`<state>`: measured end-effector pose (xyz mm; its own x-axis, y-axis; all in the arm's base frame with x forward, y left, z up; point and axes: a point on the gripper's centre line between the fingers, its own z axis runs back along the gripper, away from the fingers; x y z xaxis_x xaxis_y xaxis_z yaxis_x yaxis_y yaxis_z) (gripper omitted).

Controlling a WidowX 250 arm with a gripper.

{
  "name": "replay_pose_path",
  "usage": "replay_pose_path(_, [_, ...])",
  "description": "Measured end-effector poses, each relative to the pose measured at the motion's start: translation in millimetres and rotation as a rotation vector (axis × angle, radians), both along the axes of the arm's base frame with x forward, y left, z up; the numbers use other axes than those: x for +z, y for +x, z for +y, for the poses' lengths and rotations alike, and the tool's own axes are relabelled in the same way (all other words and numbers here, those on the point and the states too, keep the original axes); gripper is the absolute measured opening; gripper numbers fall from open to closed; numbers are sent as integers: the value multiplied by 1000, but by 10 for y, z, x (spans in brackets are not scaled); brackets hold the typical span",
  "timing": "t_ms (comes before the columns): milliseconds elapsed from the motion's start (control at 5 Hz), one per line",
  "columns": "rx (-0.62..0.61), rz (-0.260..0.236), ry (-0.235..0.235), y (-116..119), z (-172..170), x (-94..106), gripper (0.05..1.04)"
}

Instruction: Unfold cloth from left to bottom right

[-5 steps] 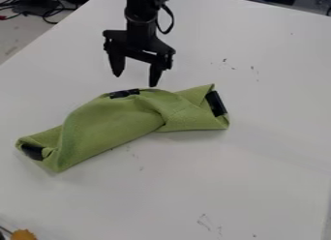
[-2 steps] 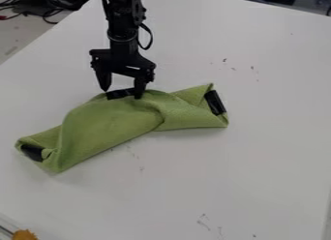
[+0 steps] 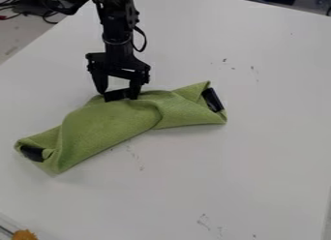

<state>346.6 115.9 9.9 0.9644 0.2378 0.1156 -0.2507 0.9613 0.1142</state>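
Note:
The gripper (image 3: 117, 94) is at the back edge of the cloth, left of the view's centre, pointing down. It is open, its fingertips apart at either side of a black clip (image 3: 117, 94) on that edge. The green cloth (image 3: 107, 125) lies folded and bunched, stretching from lower left to upper right. A fold crosses it right of the middle. Another black piece (image 3: 212, 99) sits at the cloth's right end, and a third (image 3: 32, 153) is tucked into its left end. Whether the fingertips press on the clip is hard to see.
The white table (image 3: 259, 147) spreads around the cloth, with small dark marks at the right and near the front. An orange-yellow object (image 3: 24, 234) is at the bottom left corner. Dark cables lie beyond the table at the top left.
The gripper has come down and to the left, from behind the cloth to the clip at its back edge. The cloth's right end has shifted slightly left and up.

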Motion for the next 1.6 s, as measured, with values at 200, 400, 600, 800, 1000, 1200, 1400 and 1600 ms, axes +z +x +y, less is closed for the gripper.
replay_pose_path(200, [-3, -2, -4, -12, -11, -22, 905])
replay_pose_path(400, [-9, -3, -5, -22, -23, -35, 682])
replay_pose_path(600, [-10, -1, -5, -28, -56, -50, 497])
replay_pose_path(800, [-21, -8, 22, -9, -46, -13, 352])
replay_pose_path(1000, [-56, 1, 73, 51, -87, 78, 260])
replay_pose_path(1200, [-77, -84, 150, 135, -186, 523, 200])
replay_pose_path(1400, [-57, -124, 175, 16, -357, 740, 158])
replay_pose_path(1600, [-8, -142, 152, -238, -554, 796, 136])
